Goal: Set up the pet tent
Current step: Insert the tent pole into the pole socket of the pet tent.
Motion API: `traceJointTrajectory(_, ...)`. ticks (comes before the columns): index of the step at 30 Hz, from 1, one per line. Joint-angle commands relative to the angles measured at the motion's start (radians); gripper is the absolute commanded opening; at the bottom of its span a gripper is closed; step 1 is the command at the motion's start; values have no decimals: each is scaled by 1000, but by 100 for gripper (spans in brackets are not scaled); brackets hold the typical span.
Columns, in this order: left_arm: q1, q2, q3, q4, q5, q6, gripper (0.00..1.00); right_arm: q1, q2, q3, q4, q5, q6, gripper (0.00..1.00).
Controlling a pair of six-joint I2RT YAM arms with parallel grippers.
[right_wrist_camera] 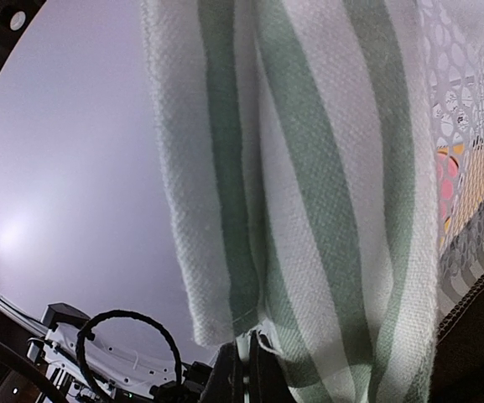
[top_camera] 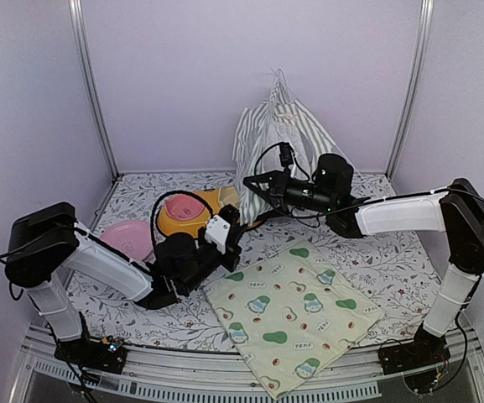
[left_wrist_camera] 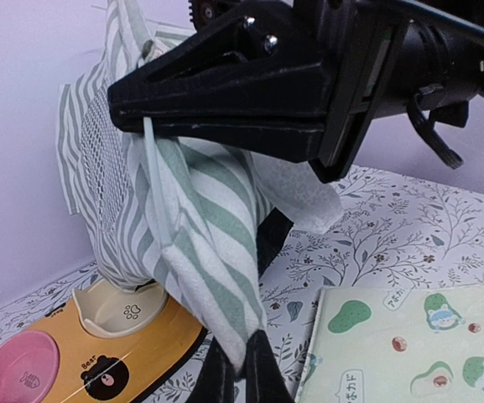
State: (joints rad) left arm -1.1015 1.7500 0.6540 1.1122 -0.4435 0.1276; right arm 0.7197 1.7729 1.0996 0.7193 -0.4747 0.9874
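The pet tent (top_camera: 282,126) is an upright peak of sage-green and white striped fabric at the back middle, with thin white poles sticking out of its top. My right gripper (top_camera: 247,180) reaches in from the right and is shut on the tent's left side. The right wrist view shows it (right_wrist_camera: 246,348) pinching a fabric edge (right_wrist_camera: 309,168). My left gripper (top_camera: 235,217) sits just below, shut on a lower corner of the fabric (left_wrist_camera: 208,252). In the left wrist view that gripper (left_wrist_camera: 242,353) holds the tip of a striped flap, and a pale fabric edge hangs from the right gripper's fingers (left_wrist_camera: 225,92).
An orange double pet bowl (top_camera: 187,214) stands under the tent's left edge, with a pink dish (top_camera: 127,239) to its left. A pale yellow avocado-print mat (top_camera: 296,306) lies at the front middle. Purple walls and metal corner posts close in the floral table (top_camera: 392,260).
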Motion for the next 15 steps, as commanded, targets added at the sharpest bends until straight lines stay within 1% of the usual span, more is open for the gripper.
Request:
traceJointTrajectory(1,-63,14,-28,-97,50,6,0,-89,-56,-7,91,219,48,0)
traceJointTrajectory(15,-60,12,-33,-93,45,0,0,-98,-66,-38,82,216,34,0)
